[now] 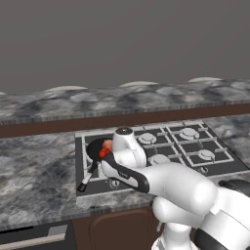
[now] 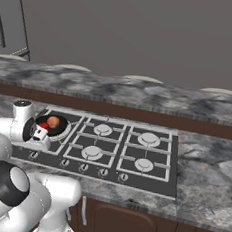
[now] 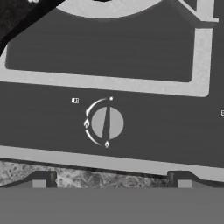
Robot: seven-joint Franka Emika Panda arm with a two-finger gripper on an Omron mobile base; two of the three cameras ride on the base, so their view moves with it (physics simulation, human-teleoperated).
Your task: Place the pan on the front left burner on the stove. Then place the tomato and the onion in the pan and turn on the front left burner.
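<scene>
The black pan (image 1: 95, 146) (image 2: 58, 126) sits on the front left burner of the stove (image 1: 217, 167) (image 2: 154, 182), its thin handle (image 1: 87, 179) pointing toward the counter's front edge. Inside it lie the orange-tan onion (image 1: 108, 144) (image 2: 52, 121) and, beside it, the bright red tomato (image 1: 103, 153) (image 2: 43, 125). My arm partly covers the pan in the left base view. My gripper (image 3: 111, 180) points down at the stove's front strip, open, with a round knob (image 3: 107, 123) straight ahead of it and nothing between the fingertips (image 3: 39, 180). The burner's pale grate (image 3: 200, 65) lies beyond the knob.
More small burners (image 1: 189, 133) (image 2: 149, 139) fill the stove's right side, with a row of knobs (image 2: 103, 172) along its front. Marble counter (image 1: 34, 180) (image 2: 205, 197) surrounds the stove. A raised back ledge (image 1: 146, 97) runs behind it.
</scene>
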